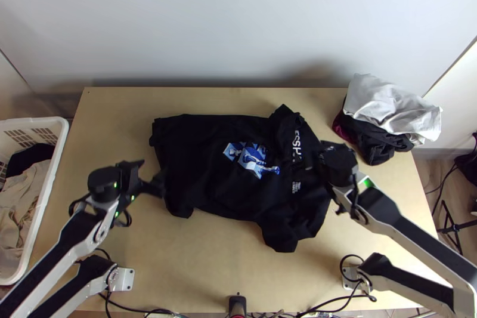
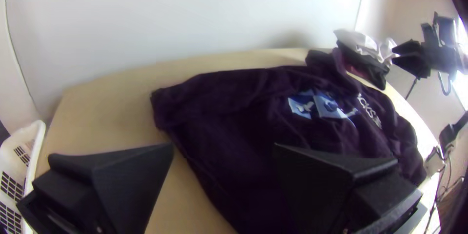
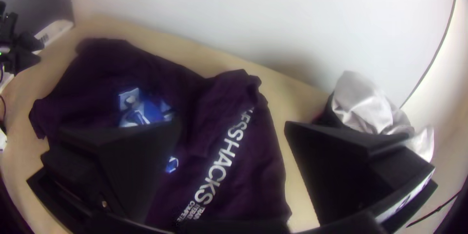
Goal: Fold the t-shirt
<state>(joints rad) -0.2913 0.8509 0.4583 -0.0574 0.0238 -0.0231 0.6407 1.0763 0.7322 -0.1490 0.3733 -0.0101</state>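
Seems to be at the flattening step, with the t-shirt (image 1: 203,163) rumpled on the table (image 1: 208,258). Has fingers apart on left gripper (image 2: 224,147) and right gripper (image 3: 233,124). Needs 2 edges gripped, then pulled smooth.

The black t-shirt (image 1: 203,157) lies spread but rumpled mid-counter (image 1: 208,258), blue print up. The left hand (image 1: 154,173) is at its 9 o'clock edge, the right hand (image 1: 321,156) at 3 o'clock. Clothes pile (image 1: 381,106) at 2 o'clock, white basket (image 1: 62,139) at 9
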